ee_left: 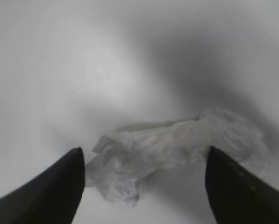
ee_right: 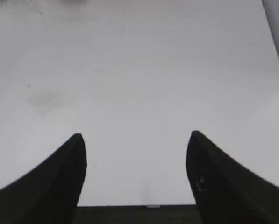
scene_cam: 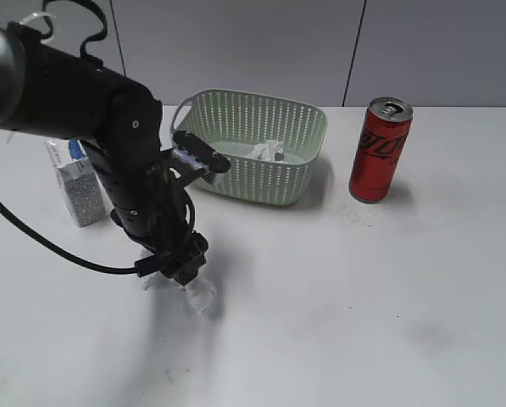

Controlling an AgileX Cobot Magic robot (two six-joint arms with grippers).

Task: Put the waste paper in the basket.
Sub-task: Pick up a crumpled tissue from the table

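Observation:
A crumpled white wad of waste paper (ee_left: pixel 176 147) lies on the white table, long and stringy. My left gripper (ee_left: pixel 141 161) is open, its two dark fingers either side of the wad's near end and just above it. In the exterior view the left gripper (scene_cam: pixel 183 273) points down at the wad (scene_cam: pixel 201 295) in front of the pale green basket (scene_cam: pixel 236 176). Another white wad (scene_cam: pixel 269 151) lies inside the basket. My right gripper (ee_right: pixel 135 144) is open and empty over bare table; it does not show in the exterior view.
A red drink can (scene_cam: pixel 380 150) stands upright to the right of the basket. A grey-speckled white-and-blue packet (scene_cam: pixel 78 181) stands upright to the left, behind my left arm. A grey wall runs along the table's far edge.

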